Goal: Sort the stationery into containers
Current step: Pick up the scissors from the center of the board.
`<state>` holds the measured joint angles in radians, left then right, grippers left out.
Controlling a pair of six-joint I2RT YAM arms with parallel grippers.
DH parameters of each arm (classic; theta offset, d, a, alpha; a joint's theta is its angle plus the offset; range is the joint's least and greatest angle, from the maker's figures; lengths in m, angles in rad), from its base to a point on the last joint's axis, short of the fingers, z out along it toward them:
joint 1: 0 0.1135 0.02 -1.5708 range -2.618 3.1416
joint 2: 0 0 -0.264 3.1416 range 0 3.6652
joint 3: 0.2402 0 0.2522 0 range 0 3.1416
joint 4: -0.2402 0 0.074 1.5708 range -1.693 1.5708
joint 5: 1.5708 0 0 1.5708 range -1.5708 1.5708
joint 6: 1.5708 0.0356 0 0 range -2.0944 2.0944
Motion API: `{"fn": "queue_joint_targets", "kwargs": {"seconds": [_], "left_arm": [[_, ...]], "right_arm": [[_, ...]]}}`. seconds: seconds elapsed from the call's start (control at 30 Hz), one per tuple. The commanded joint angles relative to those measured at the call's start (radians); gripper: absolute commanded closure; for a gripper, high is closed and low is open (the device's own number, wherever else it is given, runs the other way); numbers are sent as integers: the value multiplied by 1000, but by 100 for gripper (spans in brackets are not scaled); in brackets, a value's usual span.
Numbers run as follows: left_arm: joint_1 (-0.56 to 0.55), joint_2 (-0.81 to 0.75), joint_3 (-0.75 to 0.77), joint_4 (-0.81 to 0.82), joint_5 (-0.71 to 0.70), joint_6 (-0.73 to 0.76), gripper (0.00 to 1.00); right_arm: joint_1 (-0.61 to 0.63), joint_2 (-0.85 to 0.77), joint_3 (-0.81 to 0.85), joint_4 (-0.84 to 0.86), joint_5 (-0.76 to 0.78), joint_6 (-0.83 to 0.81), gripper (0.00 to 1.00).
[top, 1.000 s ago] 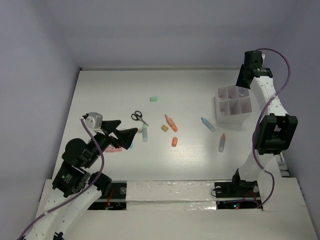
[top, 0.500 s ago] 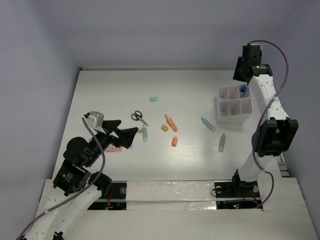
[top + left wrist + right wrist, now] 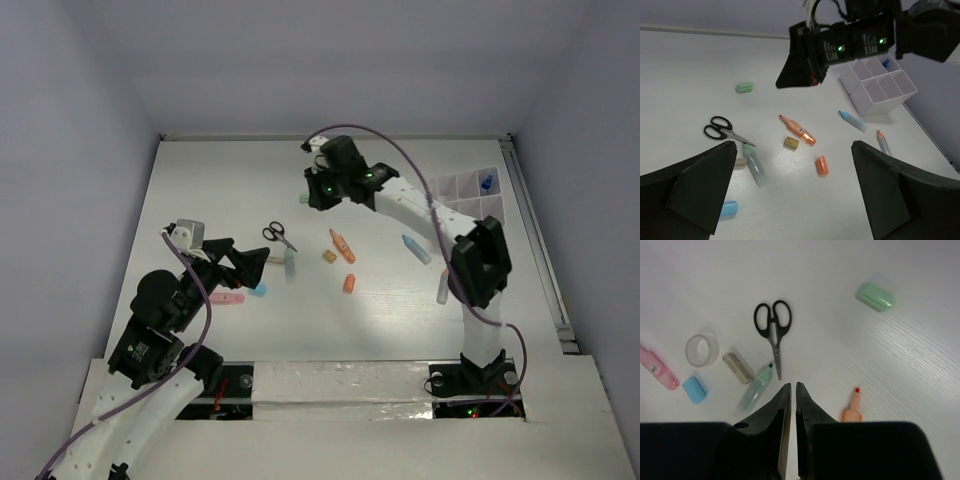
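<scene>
Right gripper (image 3: 790,386): hovering above table (image 3: 400,300) toward far edge, jaws pinched together, empty | Left gripper (image 3: 793,146): hovering near left edge, jaws spread wide, empty

The bench (image 3: 220,180) is a white board with a fine wood grain, and it fills the middle of the top view. The grain shows most clearly in the right wrist view (image 3: 900,370). A soft patch of light lies on it a little below the centre of the top view.

Three plain walls of pale lavender colour stand around it: the back wall (image 3: 330,60) across the top of the frame, the left wall (image 3: 70,150) and the right wall (image 3: 590,150). The back wall is also seen at the top of the left wrist view (image 3: 715,15).

A narrow grey strip (image 3: 540,240) runs along the right edge of the bench. At the bottom of the top view lies a white ledge (image 3: 340,380) with a shiny, slightly wrinkled surface.
</scene>
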<state>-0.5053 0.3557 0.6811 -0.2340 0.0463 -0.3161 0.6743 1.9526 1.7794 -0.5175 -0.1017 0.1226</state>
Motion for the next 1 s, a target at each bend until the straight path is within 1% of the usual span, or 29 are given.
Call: {"fn": "queue_joint_targets", "kwargs": {"seconds": [0.0,0.03,0.07,0.17,0.27,0.4,0.5,0.53,0.67,0.9,0.97], "left_arm": [[17,3,18,19,-74,-6,1],[17,3,18,18,-80,-9,1],[27,2,18,16,-85,-11,1],[36,2,17,18,-91,-12,1],[45,14,15,21,-86,-12,2],[65,35,15,24,-63,-11,2],[86,52,11,33,-51,-9,2],[96,55,9,35,-22,-9,2],[105,63,9,35,-17,-9,2],[114,72,9,39,-8,-8,2],[114,71,9,39,-8,-6,2]], "right_arm": [[44,101,110,73,-43,-14,85],[65,164,167,70,-26,-15,83],[74,193,196,59,-15,-26,79],[94,300,302,45,20,-38,71],[113,392,388,24,36,-57,66],[122,480,474,-6,40,-80,65],[131,525,499,16,22,-84,65],[131,538,521,16,26,-86,65],[131,617,603,-18,56,-104,65],[149,654,571,-9,59,-110,66],[149,652,555,-1,71,-142,67]]}}
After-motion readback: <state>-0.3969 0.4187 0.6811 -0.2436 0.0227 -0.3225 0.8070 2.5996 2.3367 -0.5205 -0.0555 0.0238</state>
